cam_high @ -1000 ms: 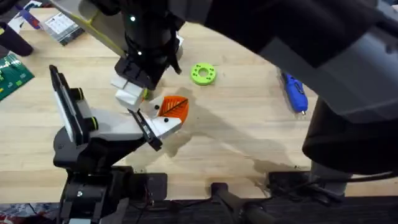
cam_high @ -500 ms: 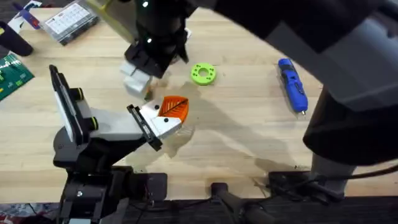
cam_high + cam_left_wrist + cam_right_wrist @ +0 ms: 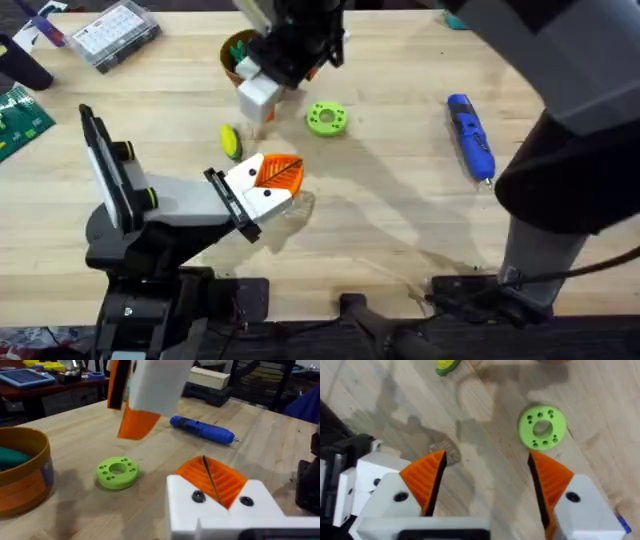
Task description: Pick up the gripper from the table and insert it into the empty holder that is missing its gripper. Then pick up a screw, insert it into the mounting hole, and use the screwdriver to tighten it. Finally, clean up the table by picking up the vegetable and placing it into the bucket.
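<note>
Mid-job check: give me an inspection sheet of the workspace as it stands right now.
Surface: wooden table, no spills seen.
Gripper: seated at the end of the holder.
Screwdriver: lying flat on the right side, untouched.
Vegetable: on the table, not yet in the bucket.
Bucket: upright, with a dark green piece inside.
Clutter: green ring, clear parts box, green circuit board.
Left gripper: orange fins closed together.
Right gripper: open, empty, over the green ring.
Cables: dark leads along the near edge.
Surroundings: shelves and boxes beyond the table.
</note>
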